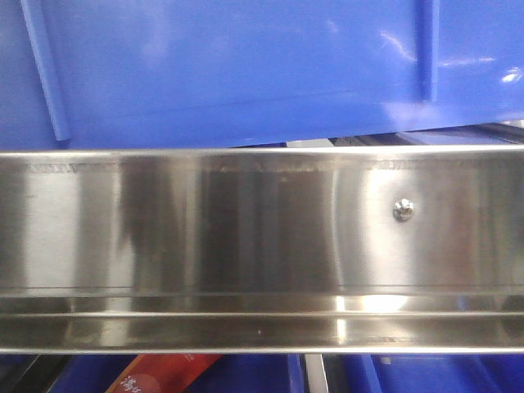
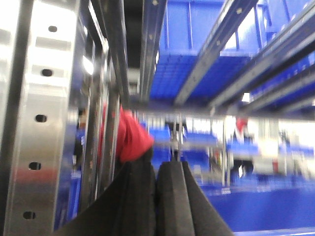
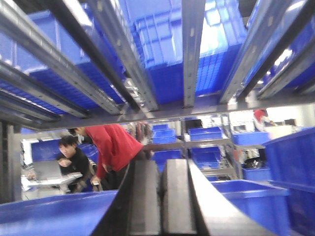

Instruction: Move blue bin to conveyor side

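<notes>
- The bin (image 1: 246, 65) is sitting just above and behind the steel rail (image 1: 246, 246) in the front view, filling the top of that picture. I'm not seeing the conveyor in any view, so I'm guessing at how far it has to go.
- The left gripper (image 2: 156, 196) is showing its pads pressed together with nothing between them. The right gripper (image 3: 161, 196) is looking the same, closed and empty. Neither is touching the bin.
- With both closed like that, I'm thinking any reach for the rim is going to bump the wall and shove the bin instead of catching it. They would need opening first.
- The walls are glossy, so a pinch on one side is likely to slip, and a one-armed pull could be twisting the bin against the rail.
- The rail is lying between robot and bin, and an arm coming in low is risking a knock on it.
- Overhead rails (image 3: 192, 49) carrying other crates (image 3: 167, 49) are hanging close above both wrists, so lifting high is risky too.
- The left wrist view is smearing badly, making aiming there doubtful.
- A person in red (image 3: 115, 147) is bending close ahead of the right arm, so a wide swing could be reaching them.
</notes>
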You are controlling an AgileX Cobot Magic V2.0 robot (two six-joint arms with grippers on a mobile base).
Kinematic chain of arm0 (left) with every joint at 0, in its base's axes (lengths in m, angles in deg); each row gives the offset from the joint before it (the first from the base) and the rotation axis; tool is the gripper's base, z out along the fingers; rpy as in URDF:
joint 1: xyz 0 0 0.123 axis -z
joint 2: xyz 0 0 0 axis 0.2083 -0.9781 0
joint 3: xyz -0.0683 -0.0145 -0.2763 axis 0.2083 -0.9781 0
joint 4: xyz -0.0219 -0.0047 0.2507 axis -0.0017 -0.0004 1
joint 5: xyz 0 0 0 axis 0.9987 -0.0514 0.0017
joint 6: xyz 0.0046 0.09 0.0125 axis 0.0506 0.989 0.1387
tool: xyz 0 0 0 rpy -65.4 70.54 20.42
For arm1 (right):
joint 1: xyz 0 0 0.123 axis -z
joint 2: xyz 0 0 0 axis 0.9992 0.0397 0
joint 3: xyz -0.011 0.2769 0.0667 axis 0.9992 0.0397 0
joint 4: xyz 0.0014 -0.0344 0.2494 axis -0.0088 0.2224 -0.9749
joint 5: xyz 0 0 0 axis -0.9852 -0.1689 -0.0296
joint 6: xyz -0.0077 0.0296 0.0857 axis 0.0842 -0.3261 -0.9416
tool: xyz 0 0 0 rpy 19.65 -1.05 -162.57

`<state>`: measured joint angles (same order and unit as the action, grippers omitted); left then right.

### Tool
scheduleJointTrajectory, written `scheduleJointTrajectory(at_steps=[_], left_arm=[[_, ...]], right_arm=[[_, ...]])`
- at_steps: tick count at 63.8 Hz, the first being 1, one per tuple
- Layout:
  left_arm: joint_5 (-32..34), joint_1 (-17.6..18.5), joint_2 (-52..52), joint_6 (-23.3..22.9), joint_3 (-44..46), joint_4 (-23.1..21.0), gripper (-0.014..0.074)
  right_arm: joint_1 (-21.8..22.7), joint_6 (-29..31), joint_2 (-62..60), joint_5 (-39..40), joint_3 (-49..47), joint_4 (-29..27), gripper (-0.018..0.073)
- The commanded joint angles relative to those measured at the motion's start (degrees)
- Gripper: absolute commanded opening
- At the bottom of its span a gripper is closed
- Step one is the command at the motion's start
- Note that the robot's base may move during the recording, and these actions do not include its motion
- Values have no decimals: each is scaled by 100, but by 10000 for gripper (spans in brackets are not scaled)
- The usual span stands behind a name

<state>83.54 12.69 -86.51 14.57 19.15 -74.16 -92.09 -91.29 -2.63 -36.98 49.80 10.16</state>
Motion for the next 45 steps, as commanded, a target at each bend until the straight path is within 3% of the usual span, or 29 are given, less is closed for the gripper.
scheduleJointTrajectory(at_steps=[1, 11, 30, 35, 45], left_arm=[[-918, 14, -397, -6, 586, -17, -19], [-2027, 14, -1425, -6, 1598, 2, -19], [-4525, 14, -3674, 16, 3639, 45, -19], [-4522, 14, -4033, 16, 3900, 45, -19], [-3741, 14, -4520, 16, 4002, -87, -19]], right_arm=[[16, 1, 503, -1068, -775, 379, -79], [16, 168, 1812, -2149, -2053, 897, -79], [16, 272, 4561, -5814, -4743, 887, -79], [16, 272, 5011, -6154, -5269, 899, -79], [16, 272, 5678, -6013, -5811, 899, -79]])
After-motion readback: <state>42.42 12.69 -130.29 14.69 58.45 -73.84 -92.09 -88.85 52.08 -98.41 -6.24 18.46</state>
